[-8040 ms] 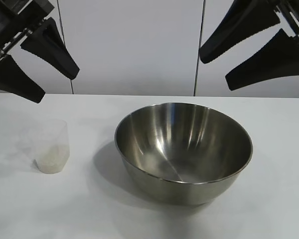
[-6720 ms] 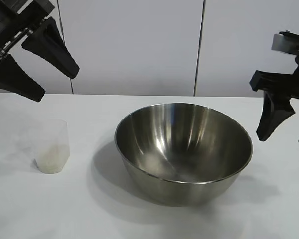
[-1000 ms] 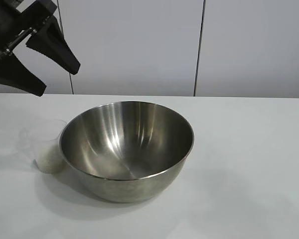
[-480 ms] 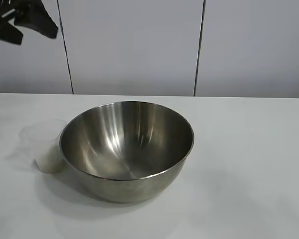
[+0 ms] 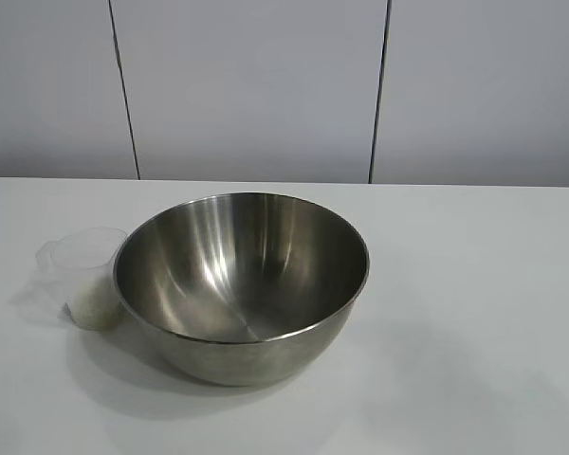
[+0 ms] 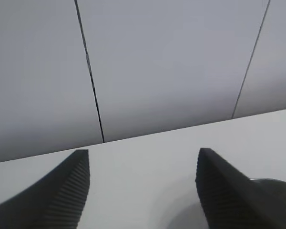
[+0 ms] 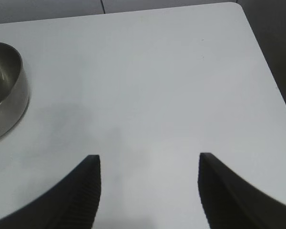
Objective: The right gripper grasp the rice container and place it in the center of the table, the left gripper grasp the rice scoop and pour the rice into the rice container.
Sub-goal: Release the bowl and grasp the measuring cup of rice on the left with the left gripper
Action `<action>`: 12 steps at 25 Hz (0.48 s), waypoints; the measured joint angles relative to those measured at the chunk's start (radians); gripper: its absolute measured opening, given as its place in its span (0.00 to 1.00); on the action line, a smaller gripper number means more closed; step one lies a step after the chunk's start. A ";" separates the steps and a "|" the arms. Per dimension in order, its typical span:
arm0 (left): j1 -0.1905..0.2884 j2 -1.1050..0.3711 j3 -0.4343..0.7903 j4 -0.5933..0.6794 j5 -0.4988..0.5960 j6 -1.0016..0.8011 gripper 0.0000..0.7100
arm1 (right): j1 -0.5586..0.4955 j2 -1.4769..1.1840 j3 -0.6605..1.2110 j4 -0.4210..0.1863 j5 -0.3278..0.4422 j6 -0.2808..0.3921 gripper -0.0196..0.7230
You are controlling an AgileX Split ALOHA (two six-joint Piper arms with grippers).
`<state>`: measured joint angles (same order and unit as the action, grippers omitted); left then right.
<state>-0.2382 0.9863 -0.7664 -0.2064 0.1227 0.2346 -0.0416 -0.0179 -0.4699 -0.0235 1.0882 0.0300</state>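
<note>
Left of the rice container [image 5: 242,284], touching its outer wall: the rice scoop [image 5: 87,289], upright on the white counter [image 5: 474,313], a small heap of rice [image 5: 95,308] in its bottom. Rice container itself a little left of the counter's middle, upright, shiny inside bare of grains. Neither arm visible from the exterior camera. Left claw [image 6: 143,191] seen only from its own wrist: raised above the counter, aimed nearly level toward the grey panelled wall [image 6: 171,62], fingers [image 6: 62,195] spread wide, nothing between them, the rice container's rim just showing past one fingertip. Right claw [image 7: 149,191] seen likewise from its wrist: off to the right of the rice container, tilted down over bare counter, fingers [image 7: 71,191] parted wide and holding nothing, well apart from the rice container's edge.
</note>
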 joint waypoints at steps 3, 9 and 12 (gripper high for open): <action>-0.015 -0.121 0.197 0.178 -0.091 -0.278 0.66 | 0.000 0.000 0.000 0.000 0.000 0.000 0.58; -0.014 -0.128 0.536 0.463 -0.380 -0.544 0.65 | 0.000 0.000 0.000 0.001 0.000 0.000 0.58; 0.022 -0.028 0.606 0.514 -0.556 -0.553 0.65 | 0.000 0.000 0.000 0.001 0.000 0.000 0.58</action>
<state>-0.2166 0.9580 -0.1606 0.3073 -0.4335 -0.3188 -0.0416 -0.0179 -0.4699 -0.0227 1.0882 0.0300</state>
